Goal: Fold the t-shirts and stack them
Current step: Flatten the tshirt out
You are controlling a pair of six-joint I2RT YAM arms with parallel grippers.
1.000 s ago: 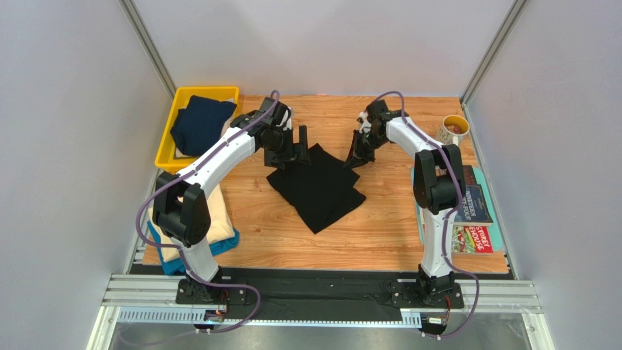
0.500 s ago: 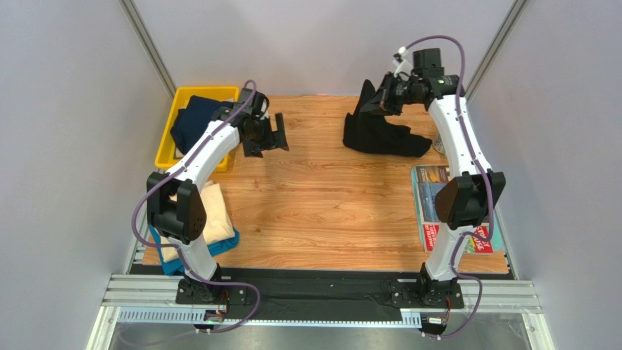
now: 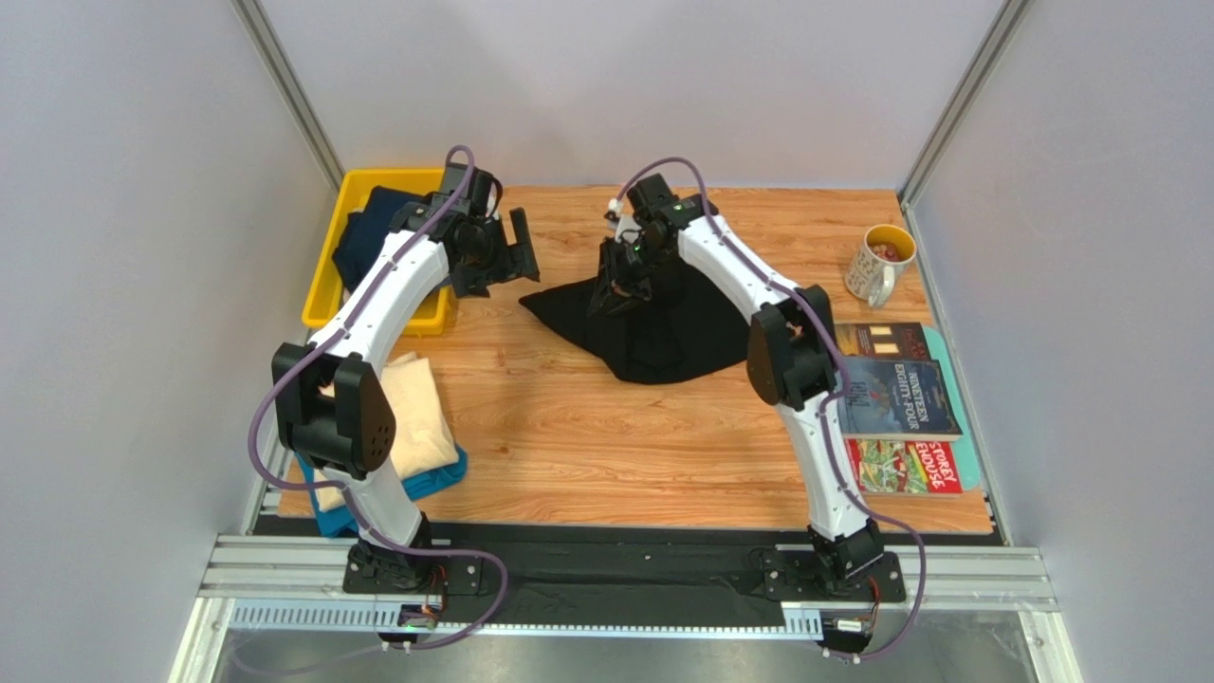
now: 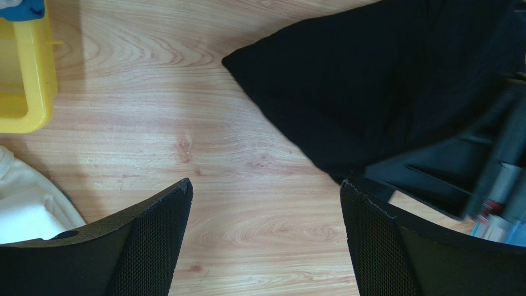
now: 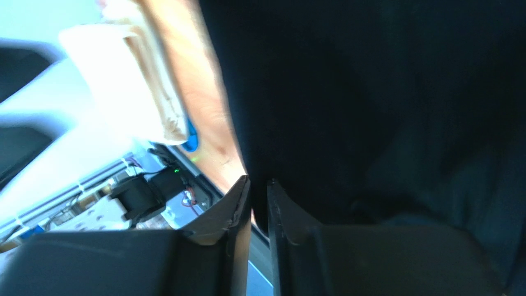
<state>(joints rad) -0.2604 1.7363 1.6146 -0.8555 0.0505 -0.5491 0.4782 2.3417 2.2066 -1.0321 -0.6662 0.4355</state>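
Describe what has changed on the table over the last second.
The right gripper lifted the black t-shirt from the table's middle, swung it far right, then back to centre, where it drapes loosely. The left gripper drew back from it toward the yellow bin, open. Mug, magazines, cream shirt unmoved.

black shirt [image 3: 670, 342] is soft matt cloth, cream shirt [image 3: 413, 427] same; table [image 3: 570, 427] is wood grain with a light sheen, bin [image 3: 317, 306] is shiny yellow plastic, mug [image 3: 872, 266] looks glazed, magazines [image 3: 901, 406] are glossy paper, left gripper [image 4: 265, 184] pads [image 4: 154, 240] are black with a rough mesh texture, rails [image 3: 983, 576] bare metal
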